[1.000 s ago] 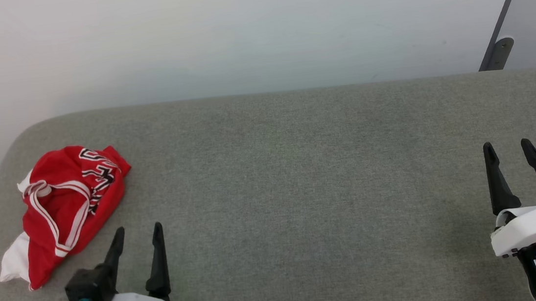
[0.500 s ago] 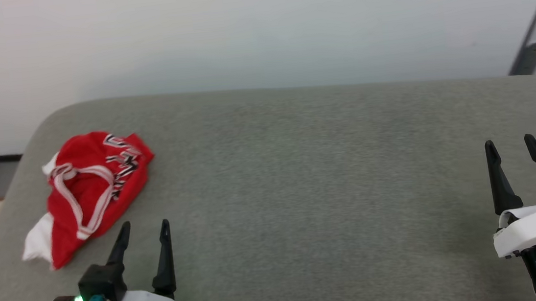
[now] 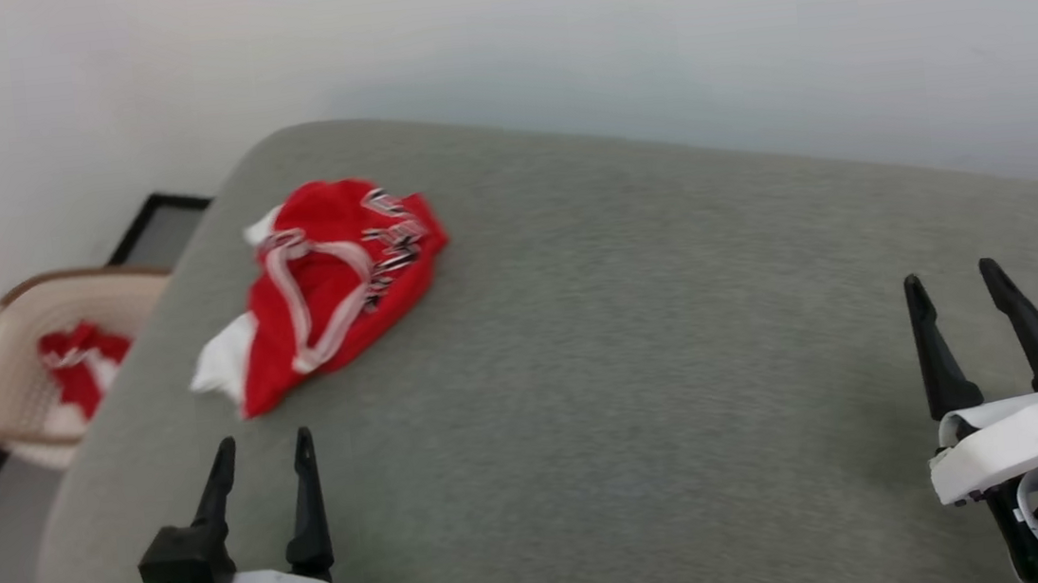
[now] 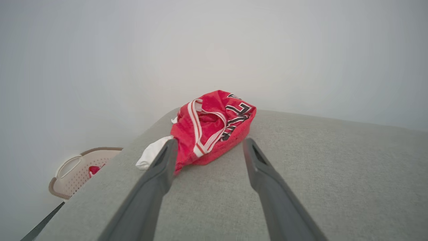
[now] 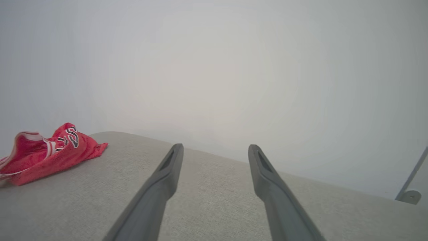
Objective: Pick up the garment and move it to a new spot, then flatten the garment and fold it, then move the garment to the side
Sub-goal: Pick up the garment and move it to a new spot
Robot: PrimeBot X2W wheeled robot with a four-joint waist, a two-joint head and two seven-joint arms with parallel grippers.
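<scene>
Crumpled red-and-white mesh jersey (image 3: 337,280) lies beyond my gaping left claw (image 3: 264,436) (right claw (image 3: 946,270) gapes too); a shallow pinch could drop it.

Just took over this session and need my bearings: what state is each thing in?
garment: crumpled in a heap on the grey table, untouched.
left claw: open, empty, short of the garment.
right claw: open, empty, far from the garment.
basket: beside the table, holding red cloth.
</scene>
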